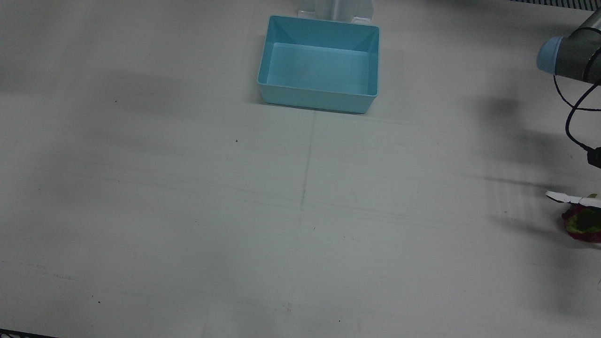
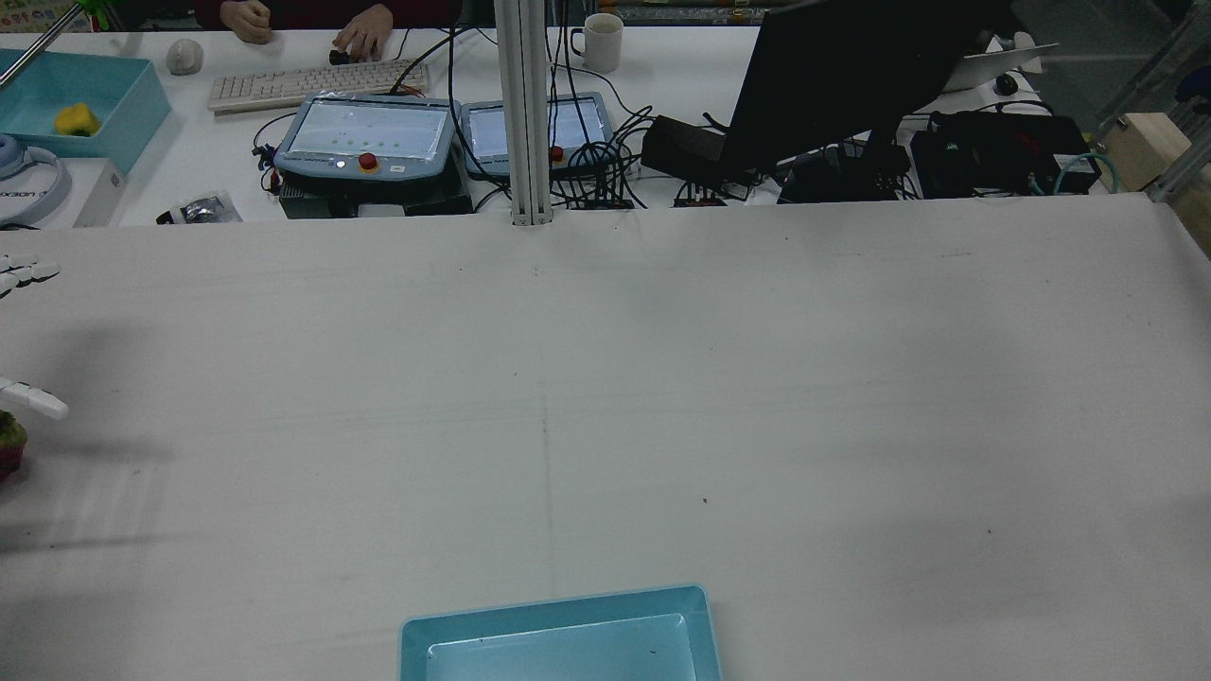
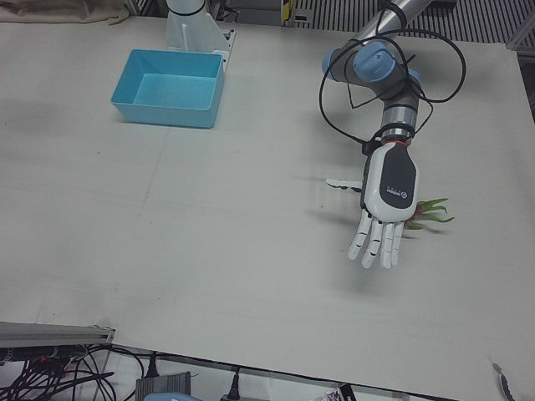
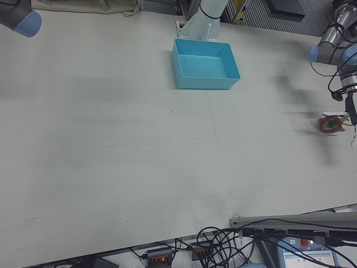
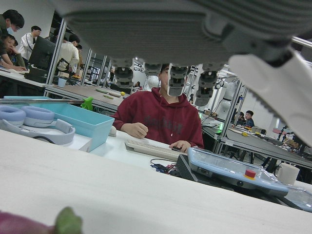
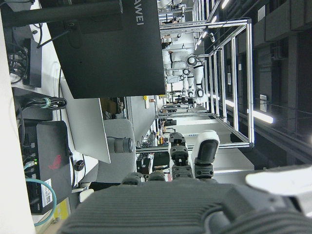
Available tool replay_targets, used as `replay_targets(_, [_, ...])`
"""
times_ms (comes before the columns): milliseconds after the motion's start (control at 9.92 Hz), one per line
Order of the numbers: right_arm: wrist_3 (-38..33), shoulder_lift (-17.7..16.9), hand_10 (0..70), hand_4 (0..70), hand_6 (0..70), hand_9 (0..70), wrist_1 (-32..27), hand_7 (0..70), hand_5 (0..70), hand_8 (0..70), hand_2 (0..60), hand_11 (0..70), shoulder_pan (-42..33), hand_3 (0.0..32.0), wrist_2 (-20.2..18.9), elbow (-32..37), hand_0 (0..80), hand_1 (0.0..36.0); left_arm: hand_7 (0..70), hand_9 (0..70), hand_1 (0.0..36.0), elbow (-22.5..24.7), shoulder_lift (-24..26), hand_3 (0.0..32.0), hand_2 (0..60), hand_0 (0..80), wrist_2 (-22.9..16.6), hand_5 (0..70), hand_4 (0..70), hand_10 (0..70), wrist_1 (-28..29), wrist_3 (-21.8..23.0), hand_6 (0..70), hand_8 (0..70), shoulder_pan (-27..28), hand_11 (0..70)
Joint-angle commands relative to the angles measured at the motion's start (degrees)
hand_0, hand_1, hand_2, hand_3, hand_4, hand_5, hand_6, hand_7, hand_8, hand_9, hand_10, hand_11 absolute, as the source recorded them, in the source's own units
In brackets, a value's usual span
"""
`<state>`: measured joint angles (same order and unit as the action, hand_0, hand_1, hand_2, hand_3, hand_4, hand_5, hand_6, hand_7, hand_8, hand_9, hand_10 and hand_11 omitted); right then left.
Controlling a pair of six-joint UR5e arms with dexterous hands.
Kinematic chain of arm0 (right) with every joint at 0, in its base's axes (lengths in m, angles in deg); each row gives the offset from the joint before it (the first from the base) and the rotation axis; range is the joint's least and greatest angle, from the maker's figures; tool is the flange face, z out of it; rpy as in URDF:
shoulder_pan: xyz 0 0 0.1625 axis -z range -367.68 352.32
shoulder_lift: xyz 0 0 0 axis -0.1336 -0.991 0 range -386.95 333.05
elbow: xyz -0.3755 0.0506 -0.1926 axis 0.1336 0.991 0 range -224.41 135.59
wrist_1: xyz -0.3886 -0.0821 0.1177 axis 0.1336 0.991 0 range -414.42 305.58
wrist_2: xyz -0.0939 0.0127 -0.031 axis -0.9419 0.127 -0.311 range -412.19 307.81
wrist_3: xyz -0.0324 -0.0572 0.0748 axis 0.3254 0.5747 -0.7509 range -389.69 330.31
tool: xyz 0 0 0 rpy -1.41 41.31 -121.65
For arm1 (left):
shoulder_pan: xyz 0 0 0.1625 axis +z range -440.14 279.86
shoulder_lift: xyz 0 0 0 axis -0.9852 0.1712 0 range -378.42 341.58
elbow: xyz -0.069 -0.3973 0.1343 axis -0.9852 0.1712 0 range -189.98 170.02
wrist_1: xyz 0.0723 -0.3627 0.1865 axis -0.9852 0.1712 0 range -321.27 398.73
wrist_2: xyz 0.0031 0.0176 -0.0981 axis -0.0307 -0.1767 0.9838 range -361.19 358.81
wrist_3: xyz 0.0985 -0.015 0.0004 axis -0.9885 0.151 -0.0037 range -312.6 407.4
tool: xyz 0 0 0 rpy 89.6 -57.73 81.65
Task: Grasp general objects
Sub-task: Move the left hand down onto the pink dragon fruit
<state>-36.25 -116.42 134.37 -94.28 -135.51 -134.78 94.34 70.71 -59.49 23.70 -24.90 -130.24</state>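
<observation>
White left hand (image 3: 386,200) fingers (image 3: 376,242) spread flat, empty, above dragon fruit (image 3: 425,214), table (image 3: 209,225).

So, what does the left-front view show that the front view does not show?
Only the left-front view shows the whole left robot hand, open with fingers spread above the table, and the dragon fruit's green leaves. Only the front view shows the red and green body of the dragon fruit clearly, with just a fingertip of that hand beside it. Both show the empty blue bin and the left arm.
</observation>
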Motion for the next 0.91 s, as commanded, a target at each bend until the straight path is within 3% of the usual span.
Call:
replay_targets(0, [0.15,0.00,0.0,0.0,0.0,0.0,0.00,0.0,0.0,0.0,0.0,0.0,-0.06,0.0,0.00,-0.07,0.0,0.0,14.2,1.4,14.9,0.18,-6.66,21.4,0.0,52.2,1.17,10.7,0.0,0.0,-0.53,6.17,0.0,0.0,0.44,0.0])
replay_targets(303, [0.06,0.00,0.0,0.0,0.0,0.0,0.00,0.0,0.0,0.0,0.0,0.0,-0.06,0.0,0.00,-0.07,0.0,0.0,9.5,0.5,14.9,0.18,-11.85,24.6,0.0,50.8,1.17,7.1,0.0,0.0,1.92,7.61,0.0,0.0,0.61,0.0])
replay_targets(605, [0.06,0.00,0.0,0.0,0.0,0.0,0.00,0.0,0.0,0.0,0.0,0.0,-0.06,0.0,0.00,-0.07,0.0,0.0,7.9,0.1,13.9,-1.48,-11.44,31.4,0.0,50.7,1.17,5.5,0.0,0.0,2.55,7.18,0.0,0.0,1.05,0.0])
replay_targets(807, [0.06,0.00,0.0,0.0,0.0,0.0,0.00,0.0,0.0,0.0,0.0,0.0,-0.06,0.0,0.00,0.01,0.0,0.0,9.4,0.4,16.3,-4.20,-9.86,32.0,0.0,53.1,2.04,9.1,0.0,0.0,2.90,6.74,0.0,0.0,1.23,0.0])
